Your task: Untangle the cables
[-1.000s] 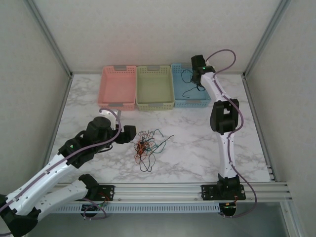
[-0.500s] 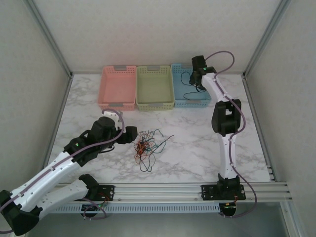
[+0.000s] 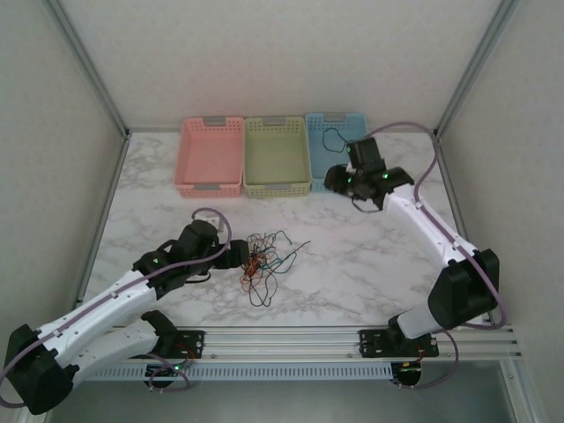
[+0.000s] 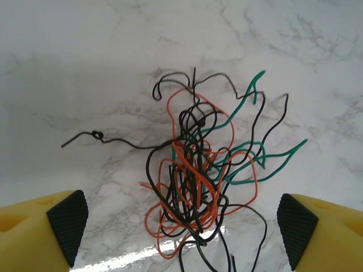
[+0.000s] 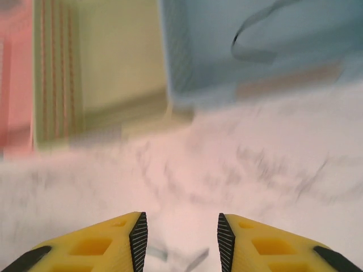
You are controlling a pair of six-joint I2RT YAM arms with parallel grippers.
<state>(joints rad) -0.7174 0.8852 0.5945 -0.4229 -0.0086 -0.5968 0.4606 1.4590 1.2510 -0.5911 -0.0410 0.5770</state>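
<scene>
Tangle of cables (image 3: 263, 258) at centre of the top view, on the marble table (image 3: 352, 264); black, red-orange and green strands knotted together; left gripper (image 4: 182, 226) jaws spread wide either side of the tangle, pinching nothing; right gripper (image 5: 181, 241) jaws partly parted, empty, over bare table below the blue basket (image 3: 317, 176); one black cable (image 3: 332, 139) lies inside that basket.

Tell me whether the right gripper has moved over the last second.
Yes. The right gripper has pulled back from above the blue basket toward the near edge and now hangs over the marble table, just in front of that basket.
</scene>
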